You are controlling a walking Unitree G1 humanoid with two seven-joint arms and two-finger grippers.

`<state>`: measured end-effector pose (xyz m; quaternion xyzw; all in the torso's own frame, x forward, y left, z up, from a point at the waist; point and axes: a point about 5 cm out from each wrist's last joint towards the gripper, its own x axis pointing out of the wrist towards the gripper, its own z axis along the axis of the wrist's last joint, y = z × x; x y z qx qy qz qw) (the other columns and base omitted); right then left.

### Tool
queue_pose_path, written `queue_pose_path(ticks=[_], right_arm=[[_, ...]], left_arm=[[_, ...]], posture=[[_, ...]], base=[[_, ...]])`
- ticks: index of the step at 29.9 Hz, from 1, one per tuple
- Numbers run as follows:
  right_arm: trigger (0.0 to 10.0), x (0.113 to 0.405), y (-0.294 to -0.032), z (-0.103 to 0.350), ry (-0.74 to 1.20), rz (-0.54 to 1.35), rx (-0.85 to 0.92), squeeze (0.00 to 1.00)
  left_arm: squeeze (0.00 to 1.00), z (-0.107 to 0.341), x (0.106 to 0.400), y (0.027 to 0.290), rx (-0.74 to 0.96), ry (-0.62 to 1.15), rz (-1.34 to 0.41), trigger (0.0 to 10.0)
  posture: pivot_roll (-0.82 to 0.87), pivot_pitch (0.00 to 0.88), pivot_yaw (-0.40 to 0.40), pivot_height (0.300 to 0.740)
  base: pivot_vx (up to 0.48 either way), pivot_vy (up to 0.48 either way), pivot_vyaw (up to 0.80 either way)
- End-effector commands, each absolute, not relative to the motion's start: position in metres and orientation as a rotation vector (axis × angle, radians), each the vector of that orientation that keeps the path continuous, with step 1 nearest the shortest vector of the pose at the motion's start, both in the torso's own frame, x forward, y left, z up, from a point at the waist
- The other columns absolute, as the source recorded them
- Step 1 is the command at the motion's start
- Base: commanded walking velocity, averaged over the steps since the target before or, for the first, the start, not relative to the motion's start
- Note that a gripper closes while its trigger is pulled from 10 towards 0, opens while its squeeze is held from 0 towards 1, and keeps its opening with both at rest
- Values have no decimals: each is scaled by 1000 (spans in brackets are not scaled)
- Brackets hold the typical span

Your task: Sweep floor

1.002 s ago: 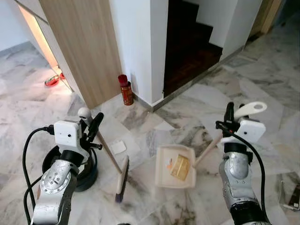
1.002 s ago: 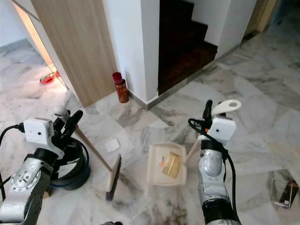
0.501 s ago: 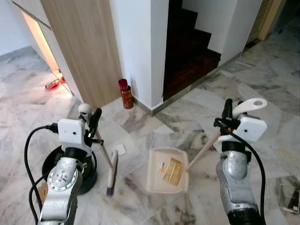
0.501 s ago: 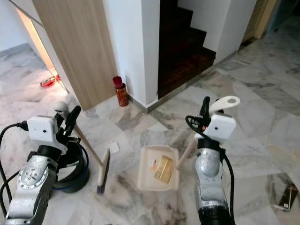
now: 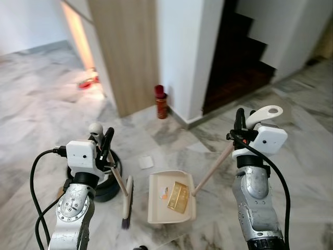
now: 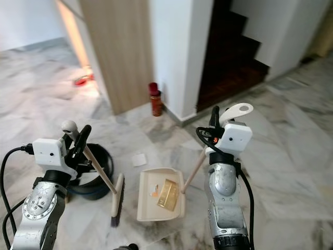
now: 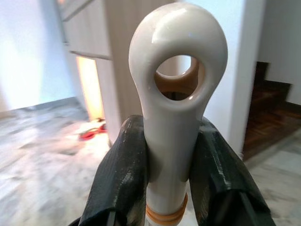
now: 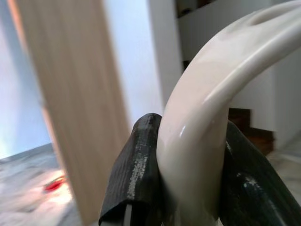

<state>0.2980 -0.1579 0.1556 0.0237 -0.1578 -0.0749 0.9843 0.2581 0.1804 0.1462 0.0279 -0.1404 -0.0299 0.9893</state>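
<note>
On the marble floor (image 5: 47,114), the left gripper (image 7: 165,155) pinches the broom (image 5: 125,200) handle, bristles down beside the cream dustpan (image 5: 170,198) (a gold wrapper inside), whose handle the right gripper (image 8: 186,174) clamps.

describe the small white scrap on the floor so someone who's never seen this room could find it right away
Start at the wooden panel with the red can at its foot, then come toward the robot over the marble floor. The white scrap lies flat just beyond the cream dustpan, beside the dark round bin. Unlike the gold piece, it is outside the dustpan.
</note>
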Motion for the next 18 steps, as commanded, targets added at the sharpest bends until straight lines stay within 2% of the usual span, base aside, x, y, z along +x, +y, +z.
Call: queue_pose_path(ticks=[1,18], right_arm=[[10000,297,-156,172,-380,-145,66,0],[10000,299,-160,177,-365,-167,57,0]], left_arm=[[0,157,257,181,72,-333,-65,10000],[0,153,258,174,21,-309,-77,10000]], posture=[[69,0,32,740],[80,23,24,740]], base=[[0,0,800],[0,0,800]])
